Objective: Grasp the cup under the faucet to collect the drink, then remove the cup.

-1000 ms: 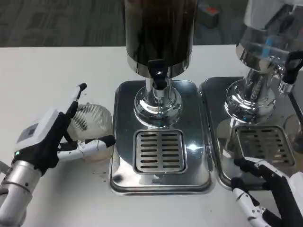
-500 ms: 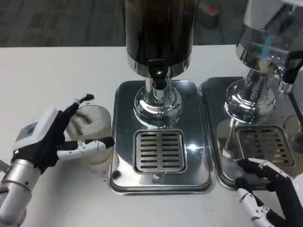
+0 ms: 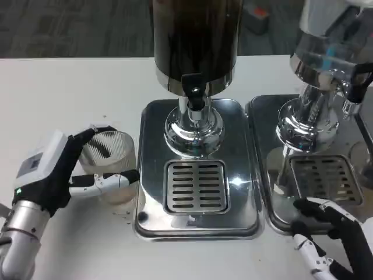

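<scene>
A clear ribbed cup (image 3: pixel 112 158) stands on the white table, just left of the steel drip tray (image 3: pixel 152 175) and clear of the black faucet (image 3: pixel 194 88). My left hand (image 3: pixel 55 172) wraps it: the fingers (image 3: pixel 87 137) curl over its far rim and the thumb (image 3: pixel 111 181) presses its near side. The faucet hangs from a dispenser of dark drink (image 3: pixel 195 41), above the slotted grate (image 3: pixel 196 186). My right hand (image 3: pixel 338 239) hovers at the bottom right corner with its fingers apart and nothing in it.
A second dispenser (image 3: pixel 323 64) with its own tray (image 3: pixel 274 192) stands right beside the first, close above my right hand. Bare white table (image 3: pixel 64 87) lies to the left and behind the cup.
The fingers of my left hand have curled down from a raised, spread pose onto the cup's far side. My right hand has stayed near the bottom edge.
</scene>
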Available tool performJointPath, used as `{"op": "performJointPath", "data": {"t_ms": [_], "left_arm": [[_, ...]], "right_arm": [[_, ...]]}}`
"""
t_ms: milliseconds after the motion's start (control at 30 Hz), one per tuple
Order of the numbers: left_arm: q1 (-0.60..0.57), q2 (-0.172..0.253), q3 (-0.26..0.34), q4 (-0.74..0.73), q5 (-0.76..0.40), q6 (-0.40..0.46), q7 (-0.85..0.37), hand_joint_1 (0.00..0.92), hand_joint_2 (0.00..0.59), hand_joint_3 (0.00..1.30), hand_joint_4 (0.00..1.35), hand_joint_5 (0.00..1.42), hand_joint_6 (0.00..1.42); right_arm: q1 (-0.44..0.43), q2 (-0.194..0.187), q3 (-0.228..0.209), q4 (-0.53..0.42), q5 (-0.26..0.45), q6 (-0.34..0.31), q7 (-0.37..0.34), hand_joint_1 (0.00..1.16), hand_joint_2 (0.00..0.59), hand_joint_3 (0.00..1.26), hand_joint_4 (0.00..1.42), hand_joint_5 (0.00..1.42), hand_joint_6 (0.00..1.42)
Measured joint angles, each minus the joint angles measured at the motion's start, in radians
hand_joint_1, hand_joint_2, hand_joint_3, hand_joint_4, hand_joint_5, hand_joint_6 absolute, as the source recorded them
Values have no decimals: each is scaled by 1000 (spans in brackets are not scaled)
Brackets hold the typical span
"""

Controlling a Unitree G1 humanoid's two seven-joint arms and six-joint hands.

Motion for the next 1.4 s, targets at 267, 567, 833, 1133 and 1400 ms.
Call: {"op": "performJointPath", "data": {"t_ms": [267, 567, 833, 1133, 1400], "left_arm": [[30, -8, 4, -16, 40, -17, 103, 472, 9, 669, 892, 1107, 1424], [56, -13, 14, -44, 70, -17, 163, 479, 15, 703, 924, 1129, 1424], [79, -13, 48, -119, 69, -19, 166, 483, 16, 709, 925, 1129, 1424], [112, -10, 85, -241, 67, -24, 147, 486, 18, 710, 940, 1129, 1424], [121, -17, 80, -308, 68, -24, 56, 496, 14, 710, 942, 1129, 1424]], "right_arm": [[-1, 0, -3, -1, 5, 0, 7, 248, 420, 338, 309, 272, 349], [0, 0, -6, -3, 10, 0, 14, 245, 420, 335, 309, 263, 344], [1, 0, -9, -5, 20, 0, 19, 244, 420, 335, 309, 262, 344], [4, 2, -8, -5, 23, 0, 19, 244, 420, 335, 309, 262, 344], [5, 7, -1, -5, 24, 0, 19, 246, 426, 335, 309, 262, 343]]}}
